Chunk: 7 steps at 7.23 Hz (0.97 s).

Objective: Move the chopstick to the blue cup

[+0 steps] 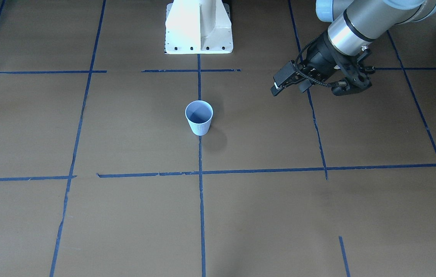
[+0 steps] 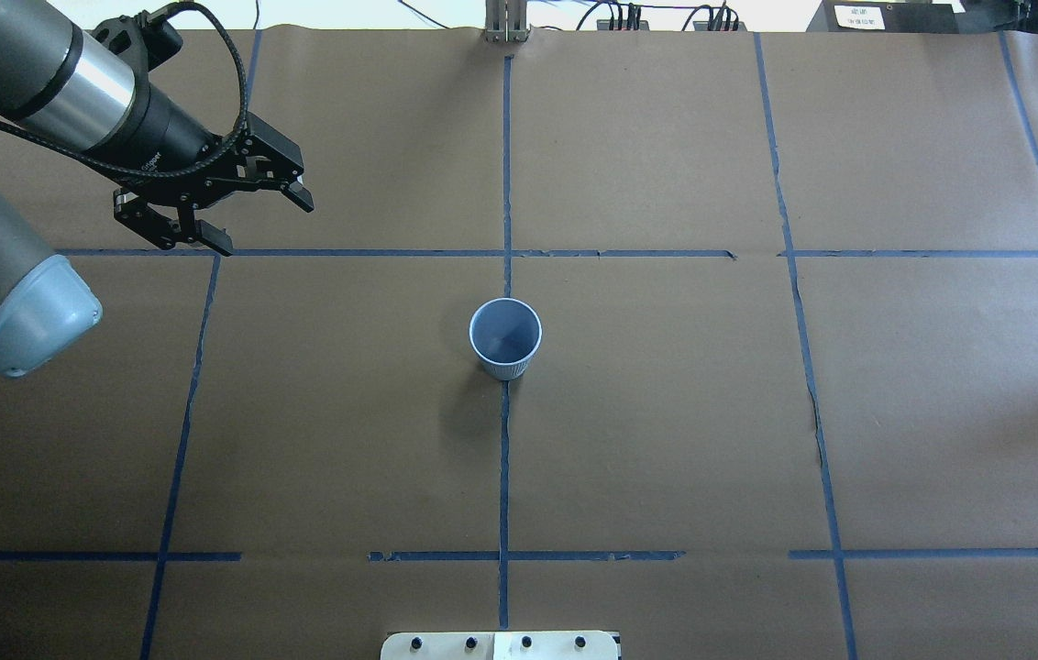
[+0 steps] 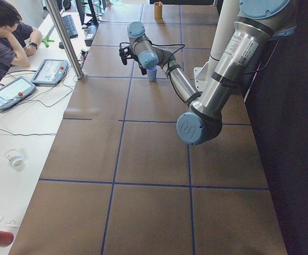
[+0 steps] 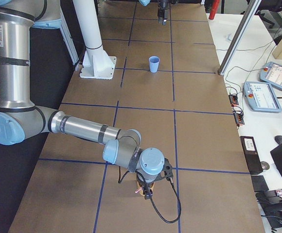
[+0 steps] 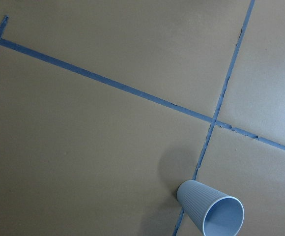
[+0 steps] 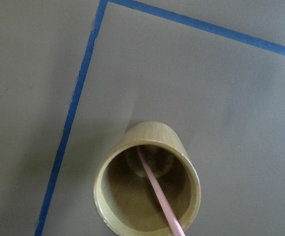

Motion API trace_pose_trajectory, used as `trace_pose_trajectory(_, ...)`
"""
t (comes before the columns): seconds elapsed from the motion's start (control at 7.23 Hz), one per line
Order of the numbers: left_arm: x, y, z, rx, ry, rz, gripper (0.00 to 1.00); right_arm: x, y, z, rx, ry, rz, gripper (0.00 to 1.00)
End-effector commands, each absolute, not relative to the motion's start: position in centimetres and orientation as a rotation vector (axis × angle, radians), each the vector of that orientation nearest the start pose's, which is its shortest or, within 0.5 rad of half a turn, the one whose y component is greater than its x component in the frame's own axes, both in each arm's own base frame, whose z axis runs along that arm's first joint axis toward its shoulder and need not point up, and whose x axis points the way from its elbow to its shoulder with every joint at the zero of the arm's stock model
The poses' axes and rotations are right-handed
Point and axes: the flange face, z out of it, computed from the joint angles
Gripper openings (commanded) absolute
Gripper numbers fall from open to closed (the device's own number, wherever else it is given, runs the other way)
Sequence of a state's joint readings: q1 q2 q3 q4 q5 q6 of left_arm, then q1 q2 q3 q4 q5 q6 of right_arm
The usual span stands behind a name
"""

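Note:
The blue cup (image 1: 199,117) stands upright in the middle of the table, also in the overhead view (image 2: 505,337) and the left wrist view (image 5: 211,211). It looks empty. My left gripper (image 2: 262,223) is open and empty, hovering to the cup's far left (image 1: 289,86). A salmon-pink chopstick (image 6: 157,191) leans inside a tan bamboo cup (image 6: 150,132), seen from just above in the right wrist view. My right gripper (image 4: 148,187) hangs over that cup at the table's right end. Its fingers do not show in the wrist view, but it is open.
The white robot pedestal (image 1: 198,27) stands at the table's robot-side edge. Blue tape lines cross the brown paper. An operator (image 3: 5,37) sits at a side bench with tablets (image 4: 265,94) and cables beyond the table's far edge.

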<state>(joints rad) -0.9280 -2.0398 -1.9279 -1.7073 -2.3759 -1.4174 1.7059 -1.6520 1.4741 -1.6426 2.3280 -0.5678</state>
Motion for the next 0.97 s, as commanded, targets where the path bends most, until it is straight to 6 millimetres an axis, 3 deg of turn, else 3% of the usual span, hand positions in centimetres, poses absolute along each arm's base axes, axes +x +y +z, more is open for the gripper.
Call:
trace_pose_trajectory(0.0,29.3,-49.3,21.8,-0.174,1.148,-0.303,1.00,12.3,-40.7,75.6,0.025,-0.787,-0.313,0.89)
trace_pose_trajectory(0.28,29.4,-49.3,21.9,-0.174,1.146,-0.303,1.00,12.6,-39.7,76.1,0.020,-0.791,-0.301,0.86)
trace_pose_trajectory(0.55,29.4,-49.2,21.9,-0.175,1.147,-0.302,1.00,13.2,-39.1,76.4,0.029,-0.794,-0.305,0.65)
trace_pose_trajectory(0.83,29.1,-49.0,21.6,-0.170,1.152,-0.300,1.00,13.8,-39.2,75.8,0.045,-0.789,-0.299,0.52)
